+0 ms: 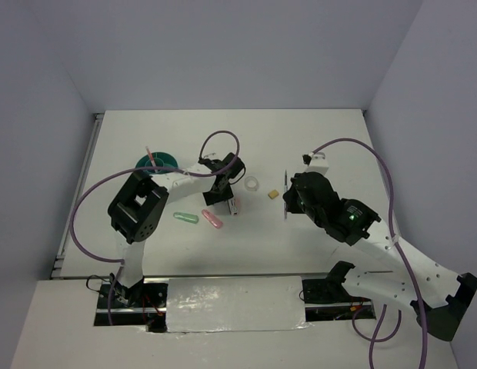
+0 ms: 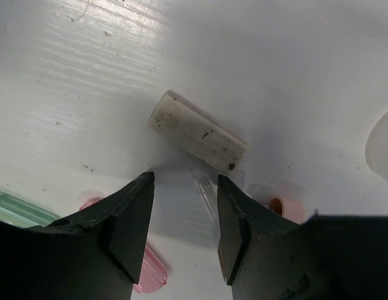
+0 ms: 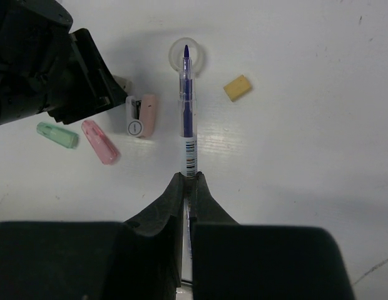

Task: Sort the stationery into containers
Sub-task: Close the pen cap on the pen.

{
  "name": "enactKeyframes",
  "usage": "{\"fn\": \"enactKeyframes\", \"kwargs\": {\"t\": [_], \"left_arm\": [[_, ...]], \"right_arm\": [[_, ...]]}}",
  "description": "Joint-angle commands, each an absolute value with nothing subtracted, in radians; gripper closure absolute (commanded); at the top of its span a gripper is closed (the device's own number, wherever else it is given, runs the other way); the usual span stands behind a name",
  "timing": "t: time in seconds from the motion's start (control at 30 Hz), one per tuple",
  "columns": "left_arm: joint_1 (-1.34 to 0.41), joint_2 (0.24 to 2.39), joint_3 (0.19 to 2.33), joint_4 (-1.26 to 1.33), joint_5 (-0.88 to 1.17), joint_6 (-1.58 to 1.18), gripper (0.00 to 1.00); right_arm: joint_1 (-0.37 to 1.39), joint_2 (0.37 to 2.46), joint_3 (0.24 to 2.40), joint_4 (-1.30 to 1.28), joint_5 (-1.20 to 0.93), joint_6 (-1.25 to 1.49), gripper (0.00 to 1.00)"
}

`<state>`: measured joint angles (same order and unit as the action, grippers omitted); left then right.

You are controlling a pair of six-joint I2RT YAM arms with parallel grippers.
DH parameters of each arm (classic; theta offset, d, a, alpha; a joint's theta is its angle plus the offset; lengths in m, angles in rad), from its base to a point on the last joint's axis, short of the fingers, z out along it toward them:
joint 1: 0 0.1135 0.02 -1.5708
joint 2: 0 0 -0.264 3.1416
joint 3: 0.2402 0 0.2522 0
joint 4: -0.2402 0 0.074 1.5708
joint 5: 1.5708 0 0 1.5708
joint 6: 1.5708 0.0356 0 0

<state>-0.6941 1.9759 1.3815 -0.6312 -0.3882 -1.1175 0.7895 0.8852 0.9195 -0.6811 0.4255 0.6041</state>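
Note:
My left gripper (image 2: 184,212) hangs open just above the table, with nothing between its jaws. Just beyond its fingertips lies a small grey-white block (image 2: 197,131), apart from them. In the top view the left gripper (image 1: 221,195) is right of the teal cup (image 1: 156,163), where a pink pen (image 1: 150,154) stands. My right gripper (image 3: 189,178) is shut on a thin pen (image 3: 188,112) with a blue tip, held above the table. On the table lie a mint highlighter (image 1: 185,217), a pink highlighter (image 1: 212,219), a clear tape ring (image 1: 251,184) and a tan block (image 1: 274,194).
A small white-and-pink item (image 3: 142,115) lies beside the left gripper, between the highlighters and the tape ring. Grey walls close the table at the back and sides. A purple cable loops over each arm.

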Motion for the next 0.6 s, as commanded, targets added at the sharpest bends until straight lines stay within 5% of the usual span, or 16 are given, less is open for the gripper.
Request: {"fn": "enactKeyframes", "kwargs": {"t": [0.0,0.37,0.57], "left_arm": [[-0.709,1.991,1.401,-0.666,-0.414,-1.150,0.43],[-0.742,2.016,1.401,-0.686,-0.410,-1.193,0.46],[-0.750,2.020,1.381,-0.681,-0.402,-1.212,0.62]], "right_arm": [[0.796,0.856,0.913,-0.643,0.431,0.594,1.00],[0.796,0.827,0.899,-0.632,0.417,0.588,1.00],[0.796,0.815,0.897,-0.627,0.407,0.589,1.00]]}}
